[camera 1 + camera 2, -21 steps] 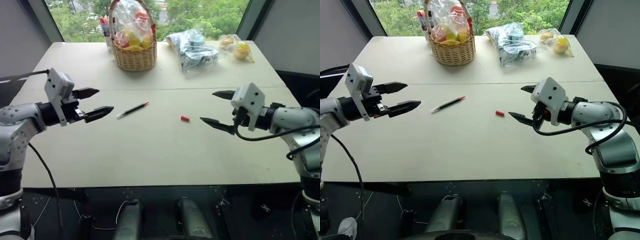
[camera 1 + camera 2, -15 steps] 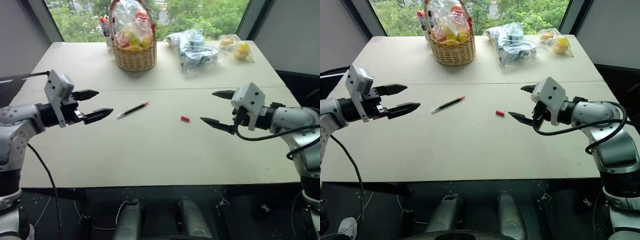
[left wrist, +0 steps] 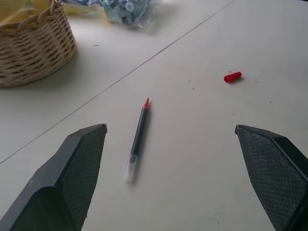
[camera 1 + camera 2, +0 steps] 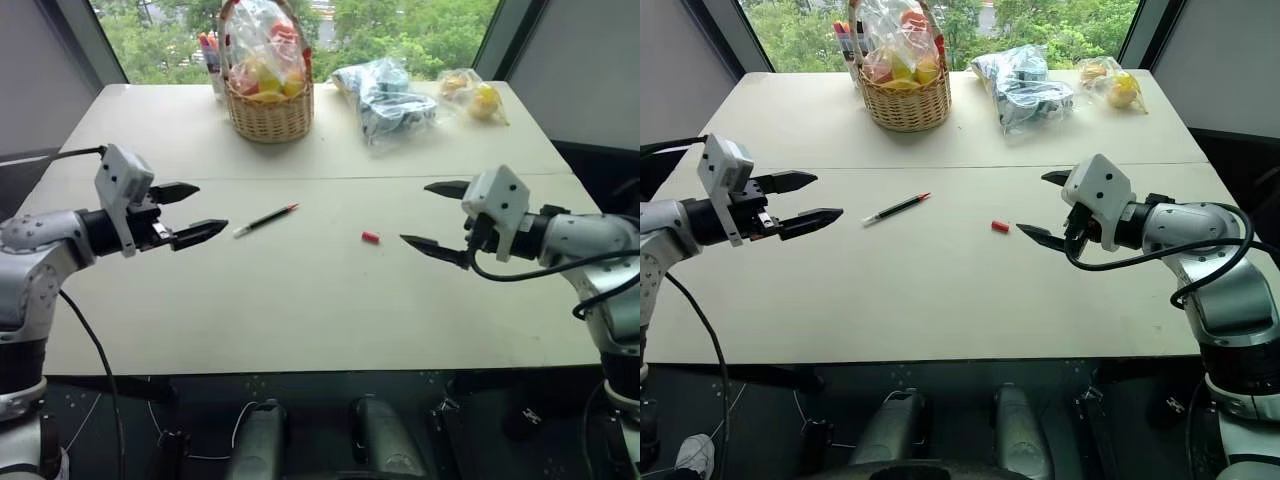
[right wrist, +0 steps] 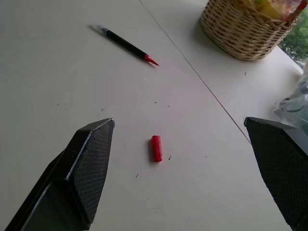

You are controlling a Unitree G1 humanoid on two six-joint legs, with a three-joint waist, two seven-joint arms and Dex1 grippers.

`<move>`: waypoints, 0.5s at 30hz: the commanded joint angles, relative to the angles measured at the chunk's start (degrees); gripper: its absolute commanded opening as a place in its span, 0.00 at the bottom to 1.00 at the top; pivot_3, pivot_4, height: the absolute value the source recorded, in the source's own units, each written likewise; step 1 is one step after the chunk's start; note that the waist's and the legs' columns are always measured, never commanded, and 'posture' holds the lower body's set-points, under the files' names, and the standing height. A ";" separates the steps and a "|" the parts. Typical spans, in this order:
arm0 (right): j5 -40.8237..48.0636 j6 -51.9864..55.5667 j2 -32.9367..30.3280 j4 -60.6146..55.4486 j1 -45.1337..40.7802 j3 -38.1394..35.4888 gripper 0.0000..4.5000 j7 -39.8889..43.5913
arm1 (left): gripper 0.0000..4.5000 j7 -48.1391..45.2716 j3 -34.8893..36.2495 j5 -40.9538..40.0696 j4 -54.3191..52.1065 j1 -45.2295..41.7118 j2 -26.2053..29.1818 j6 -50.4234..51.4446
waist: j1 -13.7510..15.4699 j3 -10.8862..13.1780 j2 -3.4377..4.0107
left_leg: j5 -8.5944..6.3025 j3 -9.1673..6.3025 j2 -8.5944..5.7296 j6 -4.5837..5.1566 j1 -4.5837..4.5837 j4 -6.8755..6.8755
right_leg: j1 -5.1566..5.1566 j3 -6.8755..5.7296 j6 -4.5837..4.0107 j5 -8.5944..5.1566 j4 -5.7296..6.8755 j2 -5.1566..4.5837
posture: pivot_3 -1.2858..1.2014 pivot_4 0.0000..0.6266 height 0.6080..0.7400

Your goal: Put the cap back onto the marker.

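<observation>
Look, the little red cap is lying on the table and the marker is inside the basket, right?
Not quite. The cap does lie on the table, but the marker lies there too, in front of the basket, not inside it. The left eye view shows this.

The basket (image 4: pixel 267 112) is cut off by the upper picture edge, its handle top out of sight, and its contents sit under clear wrap, too blurred to name. The pens (image 4: pixel 210 55) behind it are partly hidden by it. The crumpled bag (image 4: pixel 385 100) on the surface (image 4: pixel 300 300) holds dark things too unclear to identify.
</observation>
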 commanded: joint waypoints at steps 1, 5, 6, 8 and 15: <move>0.36 0.04 -0.73 -2.31 -1.30 -0.55 0.99 -0.16 | 1.00 0.14 0.57 0.57 -1.07 -0.20 0.28 -1.36 | -0.02 0.00 0.00 | 0.00 0.00 0.00 0.00 0.00 0.00 | 0.00 0.00 0.00 0.00 0.00 0.00 | 0.52 0.24 1.00; 0.30 0.45 -0.61 -2.81 -1.18 -0.47 0.99 -0.34 | 1.00 -0.07 0.33 0.90 -0.54 -0.40 0.41 -1.82 | -0.02 0.00 0.00 | 0.00 0.00 0.00 0.00 0.00 0.00 | -0.01 0.00 0.00 0.00 0.00 0.00 | 0.52 0.24 1.00; 0.34 0.58 -0.54 -2.92 -1.20 -0.43 0.99 -0.41 | 1.00 -0.14 0.21 1.01 -0.38 -0.52 0.42 -1.96 | -0.02 0.00 0.00 | 0.00 0.00 0.00 0.00 0.00 0.00 | 0.00 0.00 0.00 0.00 0.00 0.00 | 0.52 0.24 1.00; 0.31 0.66 -0.50 -3.07 -1.16 -0.36 0.99 -0.52 | 1.00 -0.27 0.00 1.20 -0.18 -0.71 0.39 -2.12 | -0.02 0.00 0.00 | 0.00 0.00 0.00 0.00 0.00 0.00 | -0.01 0.00 0.00 0.00 0.00 0.00 | 0.52 0.24 1.00; 0.66 1.13 -0.58 -3.57 -0.50 -0.68 0.99 -0.80 | 1.00 -0.69 -2.32 3.62 2.53 -1.69 -1.00 -4.67 | 0.05 0.00 0.00 | 0.00 0.00 0.00 0.00 0.00 0.00 | -0.01 0.00 0.00 0.00 0.00 0.00 | 0.52 0.24 1.00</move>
